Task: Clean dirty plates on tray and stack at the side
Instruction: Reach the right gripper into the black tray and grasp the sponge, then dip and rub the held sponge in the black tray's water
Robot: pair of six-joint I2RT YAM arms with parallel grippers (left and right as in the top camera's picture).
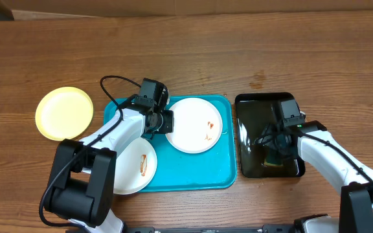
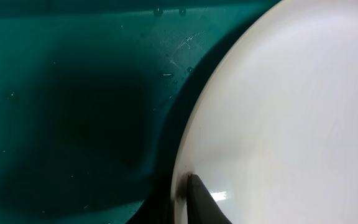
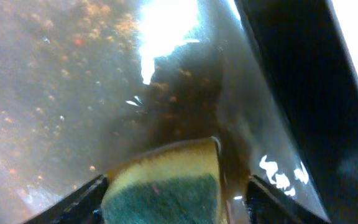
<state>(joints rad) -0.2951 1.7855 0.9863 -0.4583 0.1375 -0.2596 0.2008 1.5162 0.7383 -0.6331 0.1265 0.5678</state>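
Overhead: the left gripper sits at the left rim of the upper plate, mid-frame on the blue tray. The lower plate lies at that tray's lower left, partly under the arm. The yellow plate rests on the table, upper left. The right gripper is down in the black tray, at right. Count: three plates (two white and smeared, one yellow), two trays, one sponge.

Left wrist: one finger lies on the upper plate's rim, bottom of frame, jaws pinched narrow on it. So thin a hold could slip, and the plate might tilt or knock the lower plate.

Right wrist: the sponge sits bottom centre between spread jaws, with a gap on its right, so it looks unclamped. Lifting now would likely leave it behind, and it looks soaked, so it may drip.
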